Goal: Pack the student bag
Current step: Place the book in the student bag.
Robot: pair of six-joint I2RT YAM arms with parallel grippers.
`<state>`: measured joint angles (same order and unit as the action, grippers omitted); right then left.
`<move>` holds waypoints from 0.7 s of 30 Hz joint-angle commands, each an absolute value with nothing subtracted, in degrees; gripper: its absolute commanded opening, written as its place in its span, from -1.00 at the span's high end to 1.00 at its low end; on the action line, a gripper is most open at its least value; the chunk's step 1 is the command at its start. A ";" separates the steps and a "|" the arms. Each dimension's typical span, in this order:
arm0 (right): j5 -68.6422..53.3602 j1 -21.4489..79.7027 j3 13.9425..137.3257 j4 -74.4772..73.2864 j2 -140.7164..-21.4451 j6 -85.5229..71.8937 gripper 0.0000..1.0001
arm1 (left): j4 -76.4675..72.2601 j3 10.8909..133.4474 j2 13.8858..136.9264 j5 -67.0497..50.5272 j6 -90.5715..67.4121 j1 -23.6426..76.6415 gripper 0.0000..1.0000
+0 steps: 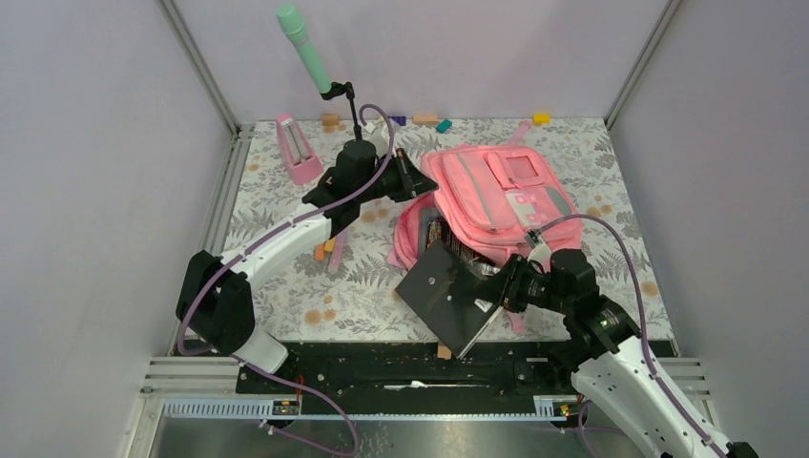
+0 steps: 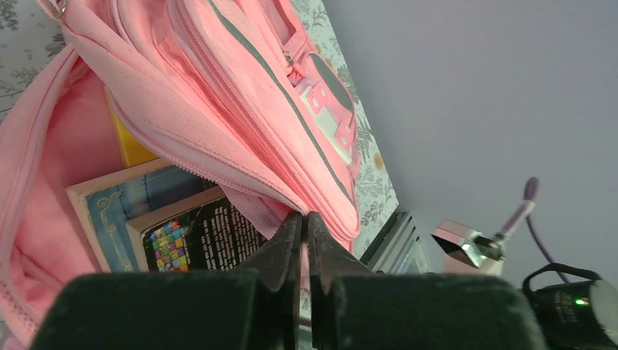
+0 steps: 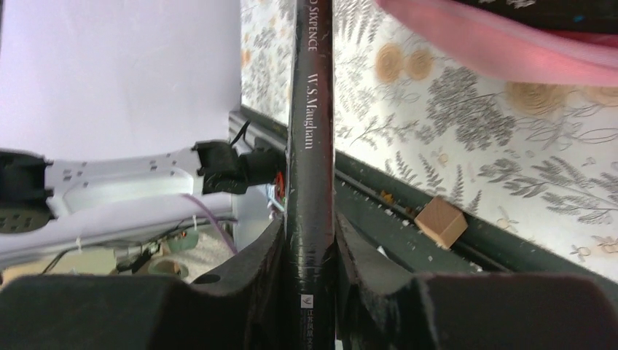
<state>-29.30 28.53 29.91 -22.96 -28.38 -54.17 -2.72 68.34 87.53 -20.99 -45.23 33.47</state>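
Observation:
The pink student bag (image 1: 496,196) lies on the floral table, its opening facing the near left. My left gripper (image 1: 418,181) is shut on the pink fabric rim of the student bag (image 2: 240,109) and holds the opening up. Inside stand a blue-covered book (image 2: 109,208), a black book with coloured squares (image 2: 197,233) and something yellow (image 2: 130,146). My right gripper (image 1: 503,286) is shut on a black book (image 1: 446,298), held tilted just in front of the opening. The right wrist view shows the black book's spine (image 3: 310,146) clamped between the fingers (image 3: 266,255).
A pink metronome (image 1: 298,148) and a green microphone (image 1: 303,48) on a stand are at the back left. Small coloured blocks (image 1: 425,119) line the back edge. Orange pieces (image 1: 324,250) lie beside the left arm. A wooden cube (image 3: 441,221) rests at the table's near edge.

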 commanded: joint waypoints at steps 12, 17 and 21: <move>12.82 41.44 19.78 7.66 -26.01 -60.95 1.00 | -13.79 74.31 88.23 -24.44 -47.18 34.89 1.00; 24.31 42.51 15.43 9.36 -21.11 -64.02 1.00 | -13.77 74.03 88.23 -23.34 -47.46 35.16 1.00; 34.50 42.68 14.47 2.70 -17.65 -66.19 1.00 | -13.80 73.82 88.83 -23.36 -47.99 35.35 1.00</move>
